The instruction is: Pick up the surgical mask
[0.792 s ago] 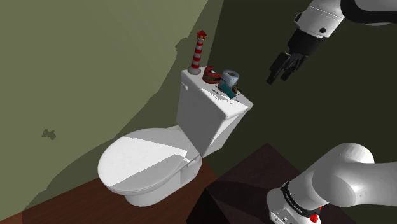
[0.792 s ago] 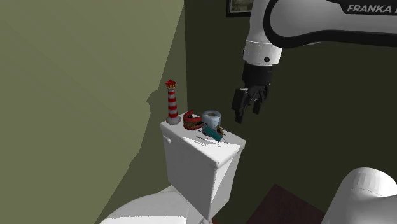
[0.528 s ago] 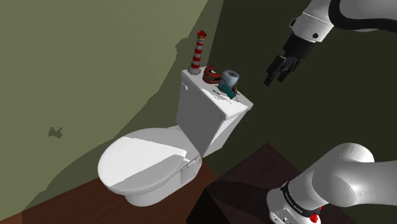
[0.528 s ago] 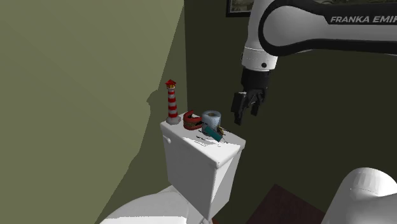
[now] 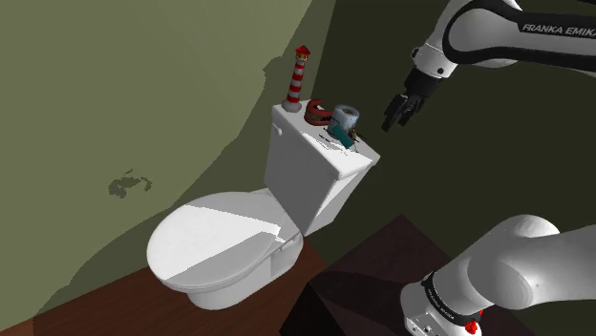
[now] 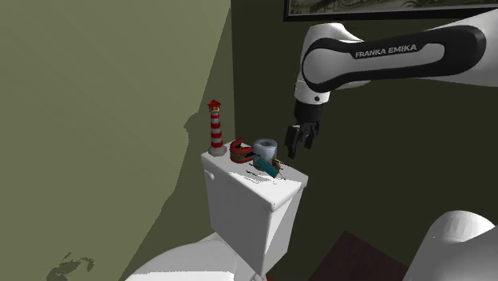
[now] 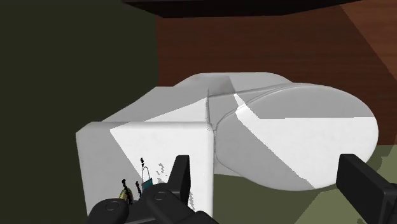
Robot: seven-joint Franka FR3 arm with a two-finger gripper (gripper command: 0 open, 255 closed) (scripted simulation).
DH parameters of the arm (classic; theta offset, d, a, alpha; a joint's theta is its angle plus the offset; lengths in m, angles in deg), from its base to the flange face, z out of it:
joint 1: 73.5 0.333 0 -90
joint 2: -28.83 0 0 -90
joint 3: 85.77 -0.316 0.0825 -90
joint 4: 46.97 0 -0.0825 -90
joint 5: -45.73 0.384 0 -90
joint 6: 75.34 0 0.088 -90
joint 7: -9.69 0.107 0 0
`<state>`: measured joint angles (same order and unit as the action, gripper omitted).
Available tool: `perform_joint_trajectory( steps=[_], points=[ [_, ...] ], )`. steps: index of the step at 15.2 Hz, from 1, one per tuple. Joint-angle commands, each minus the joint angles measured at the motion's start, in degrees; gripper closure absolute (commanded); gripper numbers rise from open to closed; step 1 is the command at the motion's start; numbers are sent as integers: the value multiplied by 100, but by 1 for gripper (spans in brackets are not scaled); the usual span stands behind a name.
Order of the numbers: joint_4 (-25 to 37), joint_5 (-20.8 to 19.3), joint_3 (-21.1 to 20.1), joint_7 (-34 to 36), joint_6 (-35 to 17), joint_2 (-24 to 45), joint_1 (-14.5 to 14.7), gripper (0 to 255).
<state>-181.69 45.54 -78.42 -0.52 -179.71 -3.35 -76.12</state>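
Toilet tank lid [image 5: 350, 156]: lighthouse [image 5: 299, 76], red object [image 5: 315, 114], roll [image 5: 346, 116] beside teal mask [image 5: 338, 138].

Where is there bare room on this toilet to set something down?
The closed seat lid is bare. On the tank lid, only the front strip beside the teal mask is free; the back is crowded by the lighthouse, red piece and roll.

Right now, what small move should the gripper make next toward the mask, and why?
Probably shift toward the shoulder view's left and down: the open gripper hangs beside the tank lid, higher than the teal mask lying on it.
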Motion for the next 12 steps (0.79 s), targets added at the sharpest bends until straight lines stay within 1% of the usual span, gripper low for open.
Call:
perform_joint_trajectory(
  steps=[1, 7, 12],
  points=[
    [13, -23, 156, -242, -307, 327, -10, 0],
    [332, 75, 610, -1000, -1075, 1474, -18, 0],
    [824, 369, 912, -1692, -1567, 2548, -31, 0]
  ],
)
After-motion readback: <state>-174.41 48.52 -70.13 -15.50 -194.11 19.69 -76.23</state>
